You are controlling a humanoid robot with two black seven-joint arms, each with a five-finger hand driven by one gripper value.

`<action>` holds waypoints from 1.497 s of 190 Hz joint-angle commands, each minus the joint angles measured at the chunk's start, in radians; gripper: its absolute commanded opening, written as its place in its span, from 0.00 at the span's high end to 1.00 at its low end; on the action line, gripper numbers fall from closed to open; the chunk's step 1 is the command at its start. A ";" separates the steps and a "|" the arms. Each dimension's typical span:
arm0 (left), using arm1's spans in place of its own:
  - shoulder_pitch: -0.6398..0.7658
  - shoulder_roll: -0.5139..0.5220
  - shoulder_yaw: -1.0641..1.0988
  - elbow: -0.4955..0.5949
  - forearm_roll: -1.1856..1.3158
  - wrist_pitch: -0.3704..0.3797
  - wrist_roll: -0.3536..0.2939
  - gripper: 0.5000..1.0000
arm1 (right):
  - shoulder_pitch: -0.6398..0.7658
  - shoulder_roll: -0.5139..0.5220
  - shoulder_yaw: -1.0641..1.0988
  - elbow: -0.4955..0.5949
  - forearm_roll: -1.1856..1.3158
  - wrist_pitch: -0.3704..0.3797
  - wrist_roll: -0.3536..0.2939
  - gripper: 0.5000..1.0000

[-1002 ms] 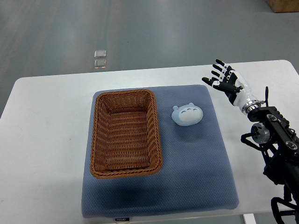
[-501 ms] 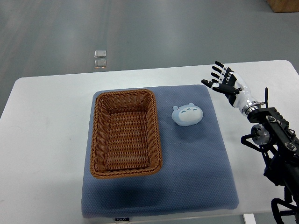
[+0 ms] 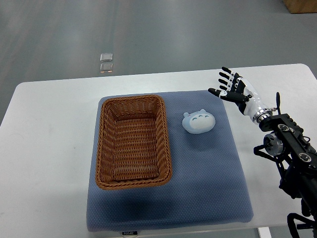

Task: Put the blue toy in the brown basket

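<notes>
While the right hand [image 3: 233, 89] hovers with fingers spread and empty, the rounded pale-blue toy [image 3: 198, 122] lies down-left of it; the brown wicker basket [image 3: 132, 142] sits beyond.

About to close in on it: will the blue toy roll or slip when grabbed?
The blue toy looks rounded and smooth, so it may slip between fingers. It seems to sit flat on the mat, so rolling seems unlikely. Probably light.
</notes>
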 commanded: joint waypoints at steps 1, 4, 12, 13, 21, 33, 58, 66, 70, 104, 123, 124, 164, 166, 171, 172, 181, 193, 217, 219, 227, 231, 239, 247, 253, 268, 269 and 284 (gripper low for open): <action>0.000 0.000 0.000 0.000 0.000 0.000 0.000 0.00 | 0.000 0.000 -0.008 0.008 -0.011 0.000 0.000 0.14; 0.000 0.000 0.000 0.000 0.000 0.000 0.000 0.00 | 0.000 0.000 -0.010 0.009 -0.011 0.000 0.000 0.14; 0.000 0.000 0.000 0.000 0.000 0.000 0.000 0.00 | 0.000 0.000 -0.015 0.009 -0.012 0.000 0.000 0.14; 0.000 0.000 0.000 0.000 0.000 0.000 0.000 0.00 | 0.000 0.000 -0.016 0.009 -0.012 0.000 0.000 0.14; 0.000 0.000 0.000 0.000 0.000 0.000 0.000 0.00 | 0.000 0.000 -0.021 0.009 -0.012 0.000 0.000 0.14; 0.000 0.000 0.000 0.000 0.000 0.000 0.000 0.00 | 0.001 0.000 -0.025 0.009 -0.012 0.000 0.000 0.14; 0.000 0.000 0.000 0.000 0.000 0.000 0.000 0.00 | 0.006 0.000 -0.044 0.009 -0.017 0.000 0.000 0.14; 0.000 0.000 0.000 0.000 0.000 0.002 0.000 0.00 | 0.009 0.000 -0.048 0.009 -0.019 0.000 -0.002 0.14; 0.000 0.000 0.000 0.000 0.000 0.000 0.000 0.00 | 0.011 0.000 -0.050 0.009 -0.019 0.000 -0.002 0.14; 0.002 0.000 -0.002 0.002 0.000 0.000 0.000 0.00 | 0.017 0.000 -0.116 0.009 -0.025 0.020 -0.002 0.14; 0.003 0.000 -0.002 0.002 0.000 0.002 0.000 0.00 | 0.044 -0.020 -0.151 0.009 -0.037 0.054 -0.002 0.14; 0.003 0.000 -0.002 0.002 0.000 0.002 0.000 0.00 | 0.044 -0.020 -0.151 0.009 -0.037 0.054 -0.002 0.14; 0.003 0.000 -0.002 0.002 0.000 0.002 0.000 0.00 | 0.109 -0.113 -0.255 0.008 -0.042 0.069 0.000 0.14; 0.003 0.000 -0.002 0.002 0.000 0.002 0.000 0.00 | 0.112 -0.117 -0.261 0.008 -0.042 0.069 0.000 0.14; 0.003 0.000 -0.002 0.002 0.000 0.002 0.000 0.00 | 0.118 -0.123 -0.269 0.008 -0.042 0.071 0.000 0.14; 0.003 0.000 -0.002 0.002 0.000 0.000 0.000 0.00 | 0.119 -0.126 -0.272 0.008 -0.042 0.072 0.000 0.14; 0.005 0.000 -0.002 0.002 0.000 0.002 0.000 0.00 | 0.130 -0.143 -0.288 0.008 -0.042 0.074 0.000 0.14; 0.005 0.000 -0.002 0.002 0.000 0.002 0.000 0.00 | 0.149 -0.172 -0.321 0.008 -0.042 0.086 0.003 0.14; 0.005 0.000 -0.002 0.002 0.000 0.002 0.000 0.00 | 0.216 -0.251 -0.432 0.011 -0.042 0.143 0.006 0.14; 0.005 0.000 -0.002 0.002 0.000 0.002 0.000 0.00 | 0.222 -0.258 -0.442 0.011 -0.042 0.147 0.008 0.14; 0.005 0.000 -0.002 0.002 0.000 0.002 0.000 0.00 | 0.242 -0.284 -0.487 0.015 -0.043 0.158 0.008 0.14; 0.005 0.000 -0.002 0.002 0.000 0.002 0.000 0.00 | 0.254 -0.296 -0.510 0.015 -0.043 0.163 0.008 0.14; 0.005 0.000 -0.002 0.002 0.000 0.002 0.000 0.00 | 0.271 -0.317 -0.551 0.015 -0.045 0.169 0.008 0.14; 0.005 0.000 -0.002 0.002 0.000 0.002 0.000 0.00 | 0.282 -0.330 -0.579 0.018 -0.046 0.172 0.009 0.14; 0.005 0.000 -0.002 0.002 0.000 0.002 0.000 0.00 | 0.291 -0.341 -0.601 0.023 -0.048 0.172 0.009 0.14; 0.006 0.000 -0.002 0.002 0.000 0.002 0.000 0.00 | 0.304 -0.356 -0.650 0.031 -0.057 0.173 0.009 0.14; 0.006 0.000 -0.002 0.002 0.000 0.002 0.000 0.00 | 0.304 -0.356 -0.650 0.031 -0.057 0.173 0.009 0.14; 0.006 0.000 -0.002 0.002 0.002 0.002 0.000 0.00 | 0.305 -0.357 -0.676 0.038 -0.083 0.172 0.009 0.14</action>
